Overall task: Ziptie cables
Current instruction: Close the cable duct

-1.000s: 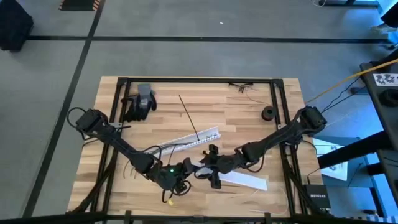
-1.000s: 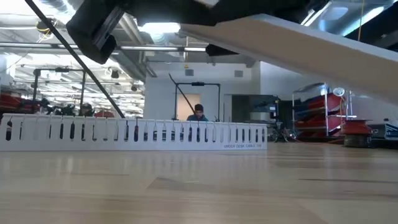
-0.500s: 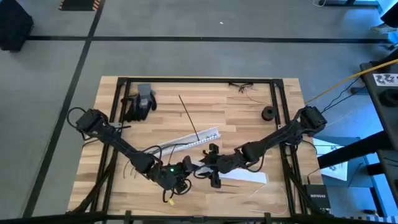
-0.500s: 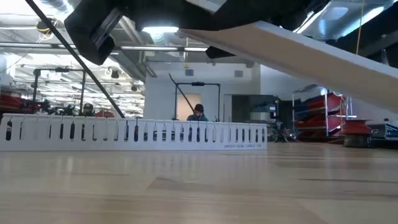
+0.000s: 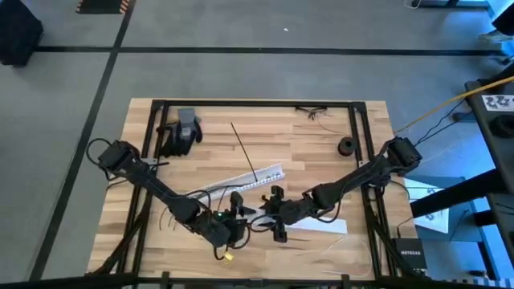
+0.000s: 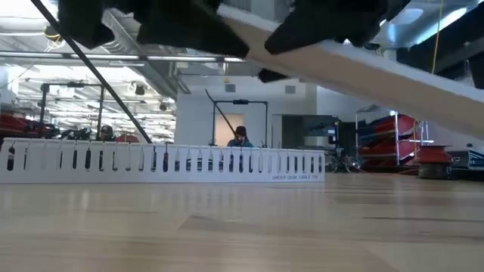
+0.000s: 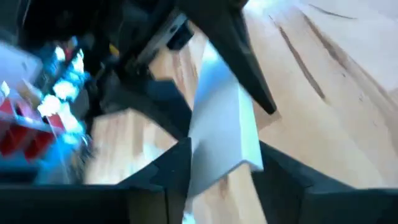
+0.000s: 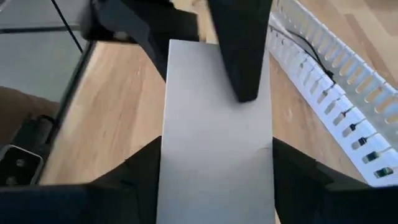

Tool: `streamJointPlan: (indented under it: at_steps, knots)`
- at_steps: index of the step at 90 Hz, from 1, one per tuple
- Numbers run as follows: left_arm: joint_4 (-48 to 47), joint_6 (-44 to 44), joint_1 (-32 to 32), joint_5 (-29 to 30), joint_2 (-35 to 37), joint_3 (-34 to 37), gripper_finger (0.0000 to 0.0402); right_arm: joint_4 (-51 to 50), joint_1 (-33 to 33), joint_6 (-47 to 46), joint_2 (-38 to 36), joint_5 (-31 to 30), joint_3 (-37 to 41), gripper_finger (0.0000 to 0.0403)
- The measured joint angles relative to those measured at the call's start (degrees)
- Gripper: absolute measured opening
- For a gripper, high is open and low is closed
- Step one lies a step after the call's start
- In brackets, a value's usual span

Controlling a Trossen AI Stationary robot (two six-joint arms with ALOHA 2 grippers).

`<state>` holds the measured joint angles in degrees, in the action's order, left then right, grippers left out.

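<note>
Left gripper [image 5: 235,210] has shifted up-table and toward the right arm since a second ago. The yellow tag under it is further right now, and the flat white strip [image 5: 317,227] sits slightly higher and looks narrower from above.

Cables [image 5: 210,191]: thin dark wires lying along the white perforated duct [image 5: 257,178] at mid-table, with loose strands trailing off its left end toward the left arm. Neither gripper touches them. The right wrist view shows one dark wire [image 8: 309,51] running inside the duct [image 8: 348,93].

Both grippers meet just in front of the duct, on the flat white strip:
- **Left gripper:** closed on the strip's left end. In its wrist view the strip [image 7: 221,137] passes between its fingers [image 7: 168,171].
- **Right gripper [image 5: 271,215]:** clamped on the same strip just beside the left one. The strip [image 8: 214,130] fills the gap between its fingers [image 8: 140,171], and one finger of the other arm lies across the strip's top.

In the low view the strip [image 6: 393,75] is off the table [image 5: 305,132], tilted, with its high end at the grippers and its right end lower. The duct [image 6: 166,162] stands behind it.

Elsewhere on the table:
- dark gloves [image 5: 181,132] at the far left
- a straight black strip [image 5: 244,152] just behind the duct
- a black roll [image 5: 346,145] at the far right
- small wire scraps [image 5: 313,112] at the far edge

A person [image 6: 240,137] shows in the room behind.
</note>
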<state>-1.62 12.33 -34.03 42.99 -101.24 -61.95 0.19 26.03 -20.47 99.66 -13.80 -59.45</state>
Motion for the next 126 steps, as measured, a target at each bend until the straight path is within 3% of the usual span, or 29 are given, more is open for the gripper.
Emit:
streamJointPlan:
  at_steps: [16,61,77,84,109,126]
  knots:
    - [-5.52,-11.67,-0.96,-3.26,0.10,-0.01,0.0199,-2.55,0.08,0.06,0.02,0.55,0.01,0.0222]
    - [-16.06,-21.93,-1.33,-4.47,1.41,0.26,0.0192,-6.52,0.18,1.97,-0.08,-1.63,-0.41,0.0224]
    - [-18.66,-27.24,2.83,-4.45,3.35,0.66,0.0198,-13.69,0.16,5.40,-1.21,-5.64,-2.58,0.0224]
    - [-19.07,-29.98,6.04,-7.32,3.48,1.25,0.0205,-13.99,-0.38,6.87,-1.42,-6.08,-2.79,0.0225]
    - [-13.96,-28.39,16.19,-11.34,3.24,5.72,0.0217,-17.75,-2.19,8.26,-1.75,-6.79,-2.78,0.0225]
    - [-9.48,-25.37,19.49,-21.75,2.98,8.06,0.0174,-18.41,-3.63,9.10,-1.75,-7.19,-2.78,0.0225]
